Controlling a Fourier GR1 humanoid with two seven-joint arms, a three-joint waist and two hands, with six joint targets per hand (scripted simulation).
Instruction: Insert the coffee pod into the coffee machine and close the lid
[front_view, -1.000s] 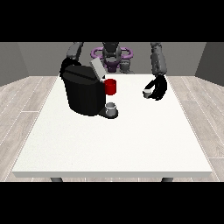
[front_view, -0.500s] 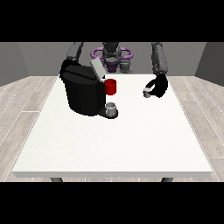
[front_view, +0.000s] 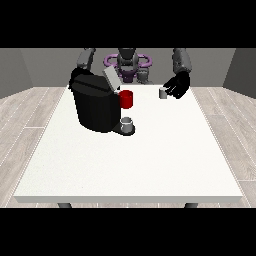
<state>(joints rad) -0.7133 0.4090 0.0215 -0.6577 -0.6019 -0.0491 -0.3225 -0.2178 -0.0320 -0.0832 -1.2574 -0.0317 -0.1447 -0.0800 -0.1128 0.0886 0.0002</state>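
Coffee pod: small grey cylinder, upright, at the fingertips of the hand at the view's right, raised off the table; coffee machine: bulky black body, well apart from that hand towards the view's left, standing on the table; lid: grey flap, tilted open at the machine's top.

You see a white table with a smooth, matt top. The coffee machine looks like black plastic with a soft shine, and its lid looks like pale grey plastic. Its red part looks glossy. The little cup under it looks like grey metal. The coffee pod looks grey and dull. The hand at the view's right looks like dull black plastic. The floor looks like pale wood planks.
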